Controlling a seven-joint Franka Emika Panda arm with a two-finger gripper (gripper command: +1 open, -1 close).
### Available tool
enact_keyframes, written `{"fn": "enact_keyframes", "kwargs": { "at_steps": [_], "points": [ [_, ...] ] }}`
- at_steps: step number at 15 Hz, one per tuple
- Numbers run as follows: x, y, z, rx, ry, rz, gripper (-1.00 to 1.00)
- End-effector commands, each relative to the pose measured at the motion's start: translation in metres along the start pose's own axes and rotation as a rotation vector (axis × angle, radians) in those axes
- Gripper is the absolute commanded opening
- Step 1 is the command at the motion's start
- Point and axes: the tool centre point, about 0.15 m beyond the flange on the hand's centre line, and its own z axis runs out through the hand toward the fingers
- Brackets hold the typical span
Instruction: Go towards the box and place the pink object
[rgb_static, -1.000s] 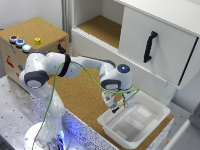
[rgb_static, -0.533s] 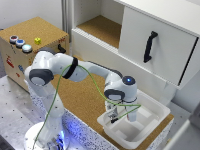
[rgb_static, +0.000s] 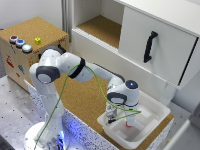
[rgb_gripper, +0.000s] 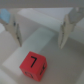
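Pink object (rgb_gripper: 34, 65) lies free in box (rgb_static: 159, 111); arm bent down over it, gripper (rgb_gripper: 41, 31) fingers apart.

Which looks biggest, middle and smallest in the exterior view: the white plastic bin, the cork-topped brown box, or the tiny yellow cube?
1. Cork-topped brown box
2. Shallow white plastic bin, partly hidden by the arm
3. Tiny yellow cube, by far the smallest

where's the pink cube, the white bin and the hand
pink cube (rgb_gripper: 33, 64), wrist view, its numbered face
white bin (rgb_static: 161, 108), exterior view, its far rim
hand (rgb_gripper: 40, 29), wrist view, midway between the open fingertips
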Motion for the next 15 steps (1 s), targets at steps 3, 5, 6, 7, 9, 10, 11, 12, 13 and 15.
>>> {"fn": "enact_keyframes", "kwargs": {
  "at_steps": [3, 5, 6, 7, 9, 10, 11, 12, 13, 15],
  "points": [
    [-0.011, -0.039, -0.043, 0.029, 0.15, -0.051, 1.0],
    [-0.011, -0.039, -0.043, 0.029, 0.15, -0.051, 1.0],
    [-0.011, -0.039, -0.043, 0.029, 0.15, -0.051, 1.0],
    [-0.011, -0.039, -0.043, 0.029, 0.15, -0.051, 1.0],
    [-0.011, -0.039, -0.043, 0.029, 0.15, -0.051, 1.0],
    [-0.011, -0.039, -0.043, 0.029, 0.15, -0.051, 1.0],
    [-0.011, -0.039, -0.043, 0.029, 0.15, -0.051, 1.0],
    [-0.011, -0.039, -0.043, 0.029, 0.15, -0.051, 1.0],
    [-0.011, -0.039, -0.043, 0.029, 0.15, -0.051, 1.0],
    [0.005, -0.037, -0.043, 0.059, 0.1, -0.043, 1.0]
  ]
}}
